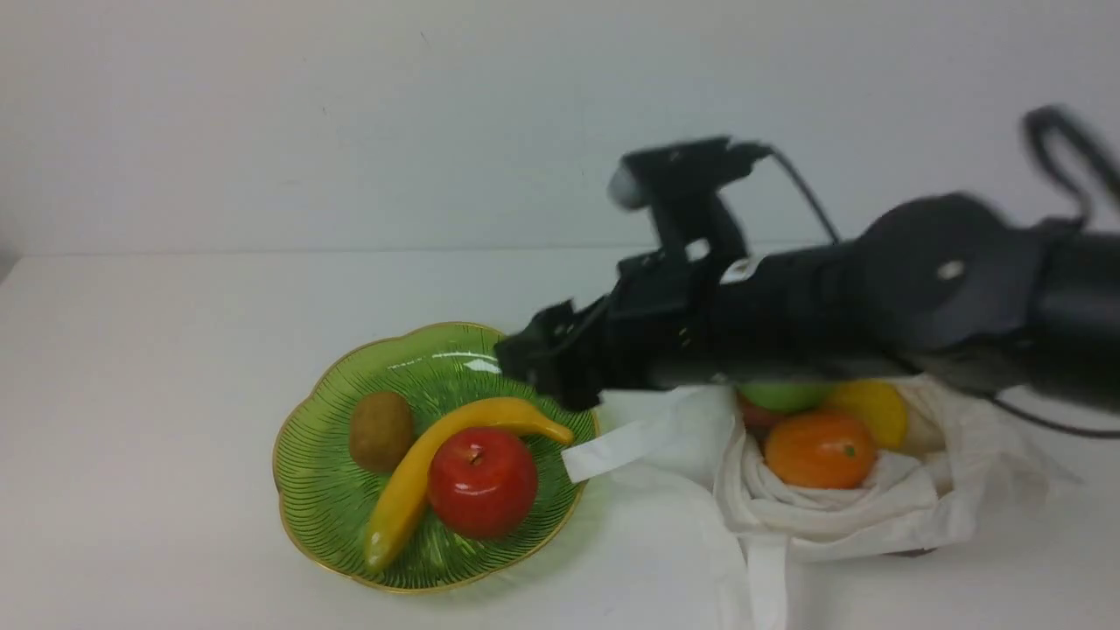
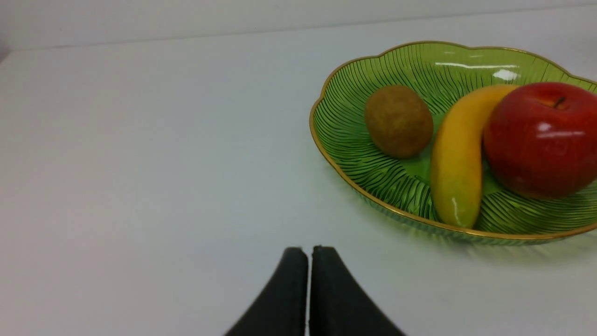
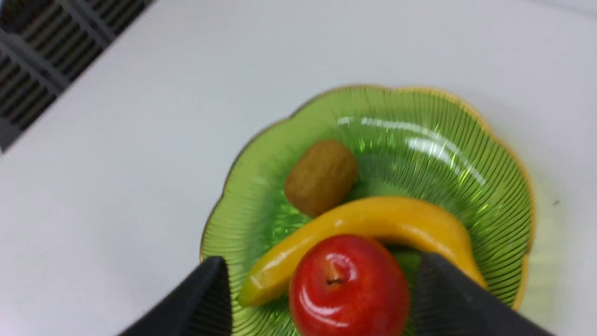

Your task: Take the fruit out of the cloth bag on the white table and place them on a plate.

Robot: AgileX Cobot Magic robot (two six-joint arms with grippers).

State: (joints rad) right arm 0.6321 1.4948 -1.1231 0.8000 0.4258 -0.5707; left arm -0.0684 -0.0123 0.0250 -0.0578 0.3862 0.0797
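While the red apple, banana and kiwi lie on the plate beneath the wide-open right claw, the orange and more fruit are left in the bag, and the left claw is pressed together, empty.

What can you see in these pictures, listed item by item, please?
table: one, white, under everything
wall: one, white, behind the table
plate: one, green with gold rim, left of the bag
kiwi: one, brown, on the plate
banana: one, yellow, on the plate
red apple: one, on the plate
bag: one, off-white, on the table
orange: one, in the bag
yellow fruit: one, in the bag
green apple: one, in the bag, partly hidden
grille: one, dark, past the table's edge
left gripper: black, shut, above bare table
right gripper: black, open, over the red apple
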